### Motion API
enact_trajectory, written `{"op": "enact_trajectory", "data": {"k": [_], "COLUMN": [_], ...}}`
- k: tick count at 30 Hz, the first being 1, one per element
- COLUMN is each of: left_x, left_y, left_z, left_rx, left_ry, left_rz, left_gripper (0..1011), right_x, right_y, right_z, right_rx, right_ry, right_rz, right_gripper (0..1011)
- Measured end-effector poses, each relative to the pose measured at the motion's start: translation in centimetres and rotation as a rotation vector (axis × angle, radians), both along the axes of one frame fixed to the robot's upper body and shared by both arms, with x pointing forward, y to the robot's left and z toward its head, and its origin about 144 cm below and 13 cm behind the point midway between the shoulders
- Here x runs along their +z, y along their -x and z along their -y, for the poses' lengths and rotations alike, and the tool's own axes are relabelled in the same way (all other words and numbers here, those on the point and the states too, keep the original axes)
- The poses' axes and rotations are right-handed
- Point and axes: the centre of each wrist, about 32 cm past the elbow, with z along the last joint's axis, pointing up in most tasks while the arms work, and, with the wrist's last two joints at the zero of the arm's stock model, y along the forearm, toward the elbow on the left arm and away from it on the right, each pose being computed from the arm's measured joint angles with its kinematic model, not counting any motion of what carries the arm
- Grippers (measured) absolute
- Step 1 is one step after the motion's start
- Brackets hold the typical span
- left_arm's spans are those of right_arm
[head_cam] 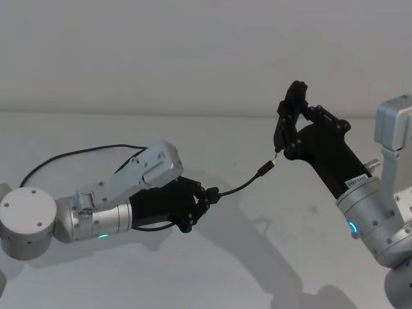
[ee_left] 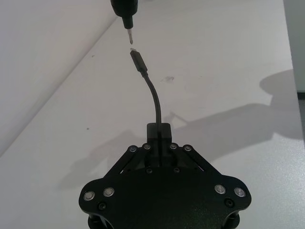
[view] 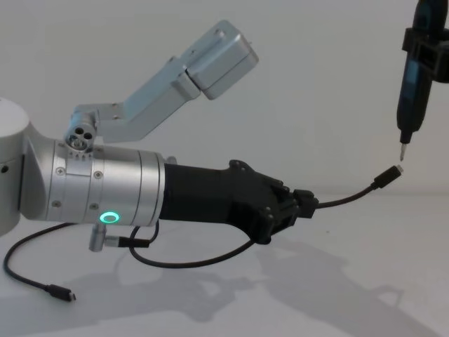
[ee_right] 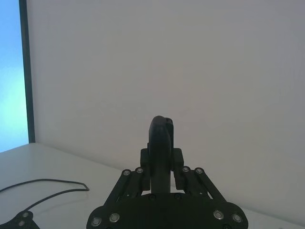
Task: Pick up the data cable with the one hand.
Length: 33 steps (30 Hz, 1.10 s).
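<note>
while the data cable [head_cam: 241, 185] arcs free of the white desk [head_cam: 270, 257], i see its plug end raised in the air, silvery tip pointing up at the metal point of a black pen-like tool [head_cam: 280, 132]. plug and tool tip sit just apart, nearly in line, in my left wrist view, where the cable [ee_left: 153, 95] rises out of the clamp and the tool [ee_left: 125, 14] comes in from above. the left hand [head_cam: 207, 195] is clenched on the cable a short way back from the plug, fingers [ee_left: 158, 131] pressed together around the cord. from the chest view the cable [view: 351, 196] leaves that hand [view: 303, 202] and climbs to the right toward the tool [view: 414, 84]. behind the grip, the rest of the cord loops under the left arm, trails back over the desk in a long curve and ends in a second small plug [view: 63, 295] lying flat near the arm's base. the right hand [head_cam: 291, 119] stands high at the right, grasping the pen-like tool with its point aimed down. in the right wrist view those fingers [ee_right: 178, 162] close around the tool's body [ee_right: 159, 143]. a green ring [view: 108, 217] glows on the left wrist.
</note>
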Motion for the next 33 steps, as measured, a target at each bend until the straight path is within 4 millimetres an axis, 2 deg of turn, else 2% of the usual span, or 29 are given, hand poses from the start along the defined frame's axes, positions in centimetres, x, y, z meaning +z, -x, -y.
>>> {"op": "enact_trajectory", "data": {"k": [33], "left_x": [0.00], "left_y": [0.00], "left_z": [0.00], "left_rx": [0.000], "left_ry": [0.000], "left_rz": [0.001], "left_gripper": [36], "right_x": [0.08], "right_y": [-0.17], "right_z": [0.01], "right_rx": [0.015], "right_ry": [0.005], "right_rz": [-0.022], "right_gripper": [274]}}
